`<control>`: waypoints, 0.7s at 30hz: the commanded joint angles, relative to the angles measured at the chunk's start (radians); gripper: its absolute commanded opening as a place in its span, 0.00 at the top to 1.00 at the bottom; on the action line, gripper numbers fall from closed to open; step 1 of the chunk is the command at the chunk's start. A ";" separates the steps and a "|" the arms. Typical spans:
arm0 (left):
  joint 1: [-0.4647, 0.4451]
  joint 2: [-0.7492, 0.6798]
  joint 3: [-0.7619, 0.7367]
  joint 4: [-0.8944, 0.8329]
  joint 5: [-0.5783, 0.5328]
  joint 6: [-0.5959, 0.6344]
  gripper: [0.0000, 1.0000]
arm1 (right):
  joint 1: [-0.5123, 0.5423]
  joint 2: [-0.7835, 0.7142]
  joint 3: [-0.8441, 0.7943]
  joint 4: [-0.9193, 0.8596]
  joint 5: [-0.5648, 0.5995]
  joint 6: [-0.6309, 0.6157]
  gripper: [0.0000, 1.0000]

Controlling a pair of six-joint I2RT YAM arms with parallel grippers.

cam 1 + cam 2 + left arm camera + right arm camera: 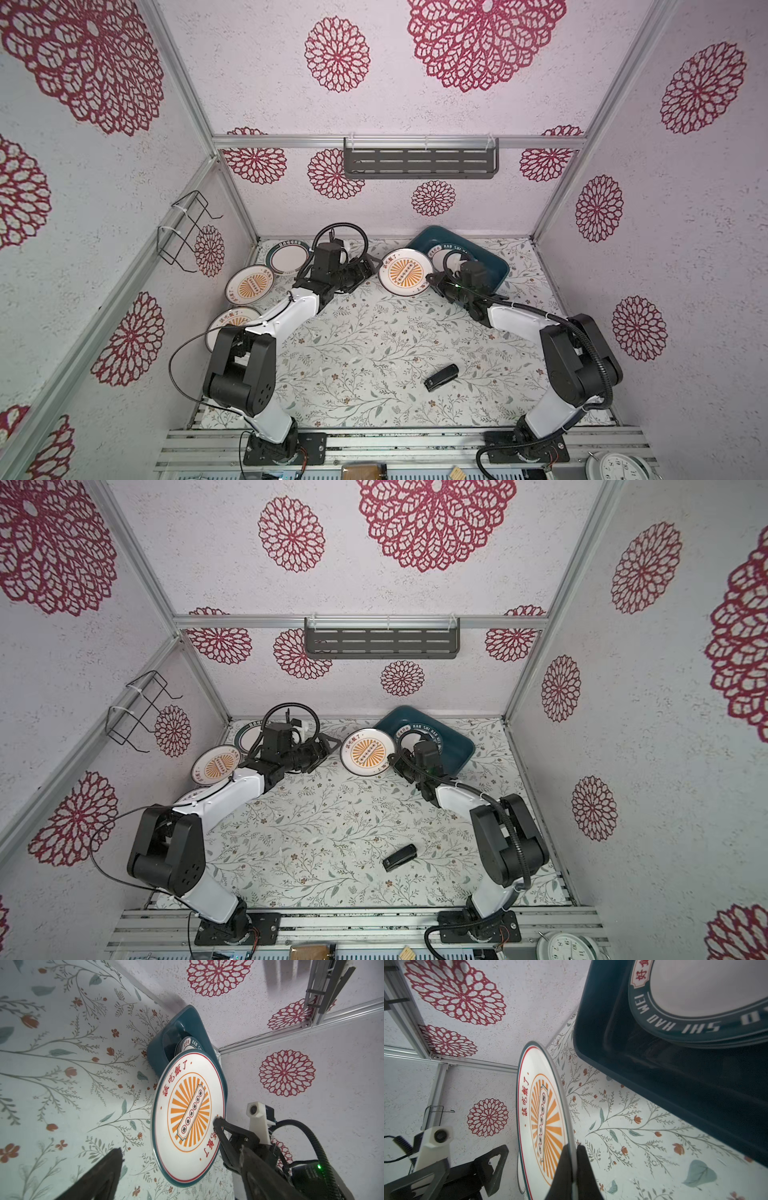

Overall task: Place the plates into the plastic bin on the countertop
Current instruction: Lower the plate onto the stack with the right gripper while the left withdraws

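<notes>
My right gripper (574,1147) is shut on the rim of a white plate with an orange sunburst centre (405,272) (542,1118). That plate hangs tilted over the countertop (374,332), just left of the plastic bin (494,266) (654,1064). A stack of teal lettered plates (446,249) (695,991) lies inside the bin. My left gripper (370,268) (180,1150) stands open just left of the held plate, holding nothing. Three more plates lie at the far left: a teal-rimmed plate (286,257), a sunburst plate (249,284), and a third plate (235,322) half hidden under the left arm.
A small black object (441,376) lies on the countertop near the front right. A grey slotted shelf (419,162) hangs on the back wall and a black wire rack (185,232) on the left wall. A clock (619,467) sits beyond the front rail.
</notes>
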 commanded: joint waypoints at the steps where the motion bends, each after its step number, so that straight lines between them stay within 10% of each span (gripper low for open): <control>1: -0.013 -0.044 0.005 -0.015 -0.013 0.141 0.04 | -0.014 -0.062 -0.004 0.058 0.022 0.019 1.00; 21: -0.267 -0.129 -0.066 0.207 -0.175 0.501 0.03 | -0.122 -0.228 -0.096 -0.040 0.087 -0.010 1.00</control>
